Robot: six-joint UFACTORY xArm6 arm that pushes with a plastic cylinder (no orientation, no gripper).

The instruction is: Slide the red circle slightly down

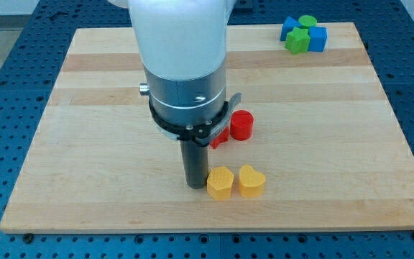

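The red circle [241, 124] stands near the middle of the wooden board [85, 108]. A second red block [220, 137] touches its left side and is mostly hidden behind the arm. My tip [195, 185] rests on the board below and to the left of the red circle. It sits just left of a yellow hexagon-like block [220, 182], which is close to a yellow heart [251, 181]. Whether the tip touches the yellow hexagon cannot be told.
At the view's top right a cluster sits by the board's edge: a green circle [307, 22], a green block [297, 41] and blue blocks [317, 38]. The arm's white and grey body [182, 65] hides the board's upper middle.
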